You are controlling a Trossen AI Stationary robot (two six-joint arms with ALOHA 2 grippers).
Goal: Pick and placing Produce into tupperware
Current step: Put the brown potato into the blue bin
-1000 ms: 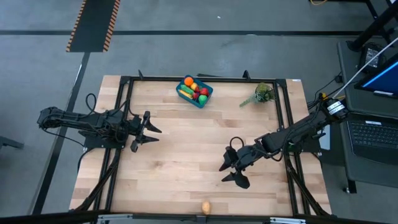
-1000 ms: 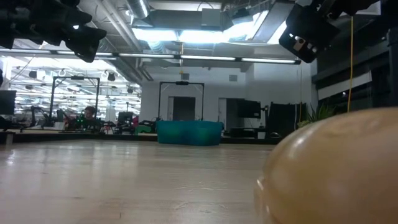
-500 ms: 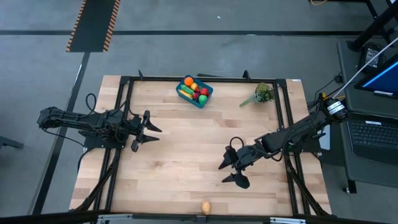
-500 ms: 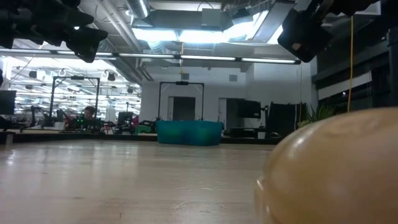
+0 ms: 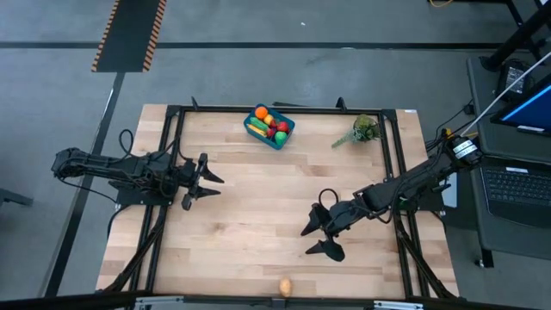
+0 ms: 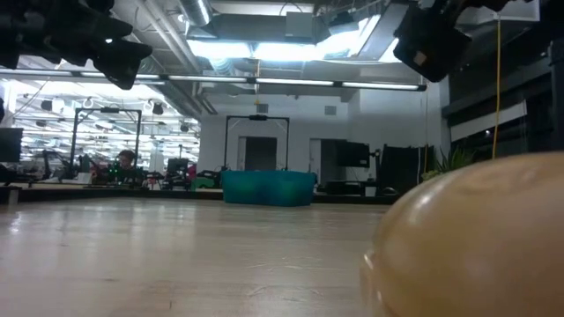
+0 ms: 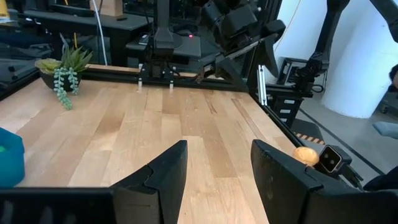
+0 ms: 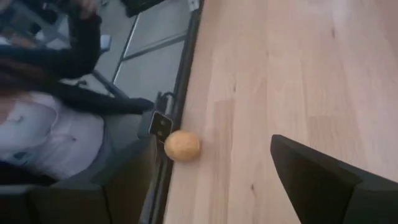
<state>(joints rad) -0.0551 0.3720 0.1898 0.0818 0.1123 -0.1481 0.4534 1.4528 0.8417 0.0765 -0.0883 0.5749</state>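
Right pincer [image 5: 315, 240], fingers spread wide and empty, hung at lower centre-right; a small tan rounded toy vegetable [image 5: 285, 286] lay at the wooden table's [image 5: 250, 207] bottom edge; blue rectangular plastic container [image 5: 269, 127], upper centre, held coloured produce; left pincer [image 5: 205, 182], centre-left, stood partly apart, empty.

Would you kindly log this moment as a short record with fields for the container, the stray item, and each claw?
container: blue tupperware at the table's far edge, holding several toy produce pieces
stray item: tan produce piece alone at the near edge
left claw: empty, part open, above the table's left side
right claw: open, empty, over bare wood, apart from the tan piece
bystander: plant sprig at the far right
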